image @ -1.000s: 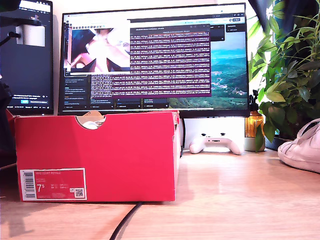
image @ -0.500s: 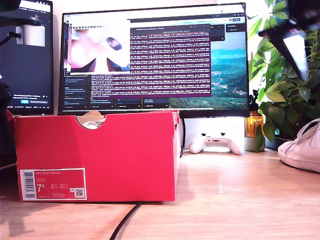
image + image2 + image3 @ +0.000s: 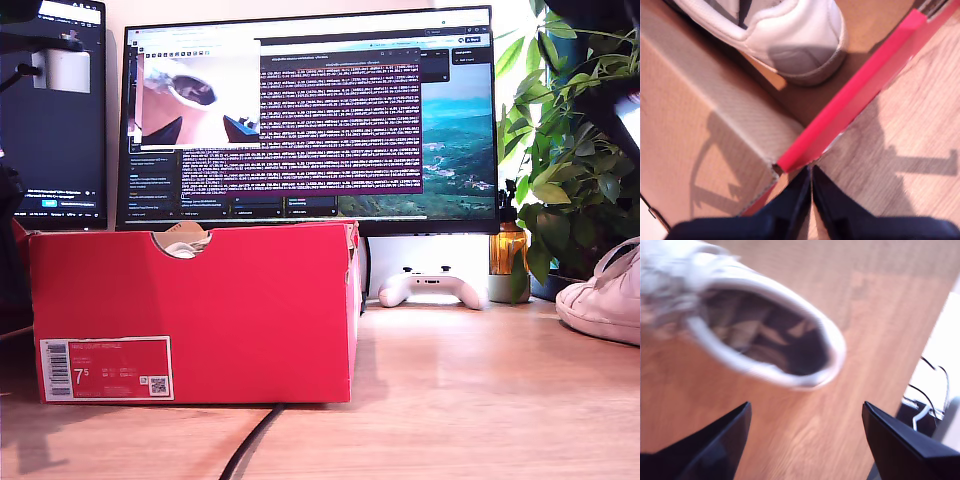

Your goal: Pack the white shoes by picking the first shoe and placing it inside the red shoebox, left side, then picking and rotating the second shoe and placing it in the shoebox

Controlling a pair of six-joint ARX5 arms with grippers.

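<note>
The red shoebox (image 3: 200,300) stands at the exterior view's left, and a bit of one white shoe (image 3: 183,243) shows through its notch. In the first wrist view that shoe's heel (image 3: 790,35) lies on the box's brown floor. My first gripper (image 3: 810,170) is shut and empty above the box's red rim (image 3: 865,85) at a corner. The other white shoe (image 3: 605,295) rests on the table at the exterior view's right edge. My second gripper (image 3: 805,410) hovers open above this shoe's opening (image 3: 765,335), apart from it; the picture is blurred.
A white game controller (image 3: 432,287) lies under the monitor (image 3: 310,120). A leafy plant (image 3: 575,160) stands behind the table shoe, with a dark arm part (image 3: 618,105) in front of it. A black cable (image 3: 250,445) runs along the wooden table (image 3: 450,400).
The dark arm at the exterior view's upper right has swung further right and lower, toward the shoe on the table. The shoebox and both shoes have stayed put.
</note>
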